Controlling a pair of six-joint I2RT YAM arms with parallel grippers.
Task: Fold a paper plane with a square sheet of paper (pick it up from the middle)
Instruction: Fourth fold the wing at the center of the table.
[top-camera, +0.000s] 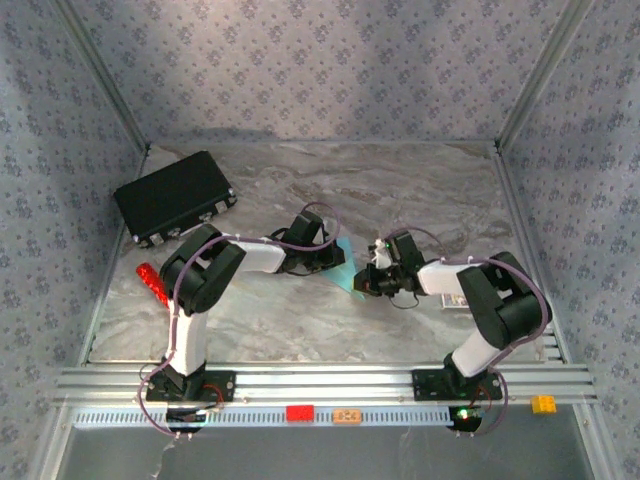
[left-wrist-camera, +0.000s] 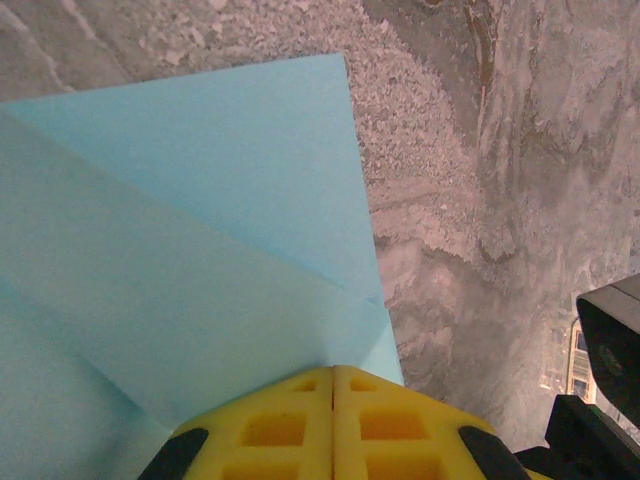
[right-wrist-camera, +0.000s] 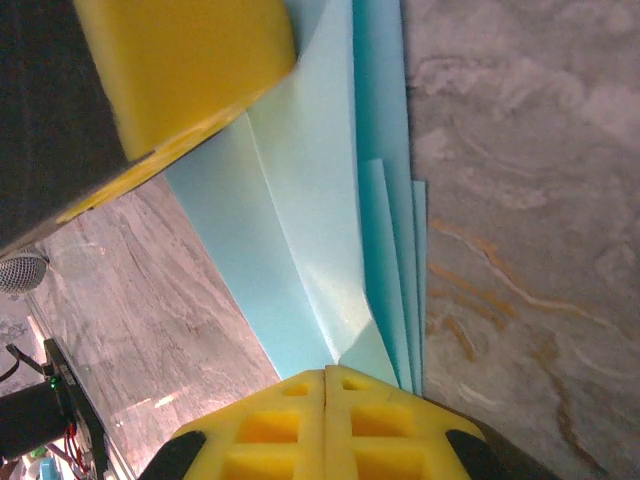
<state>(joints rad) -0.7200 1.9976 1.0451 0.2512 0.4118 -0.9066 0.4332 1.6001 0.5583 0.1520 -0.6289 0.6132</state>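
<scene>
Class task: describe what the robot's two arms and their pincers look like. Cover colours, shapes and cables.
The left arm and right arm have white links between bulky black joints, and a thin purple cable loops along each. Both rise from black bases bolted to a silver rail. The left pincer and right pincer have bright yellow fingers moulded with square recesses.

The left arm (top-camera: 205, 275) and right arm (top-camera: 492, 300) are showing black joint housings and white link covers, with thin purple cables (top-camera: 543, 290) trailing back from the left end effector (left-wrist-camera: 333, 372) and right end effector (right-wrist-camera: 326, 375). Both are wearing yellow pads (left-wrist-camera: 275, 430) moulded with square pockets.
</scene>
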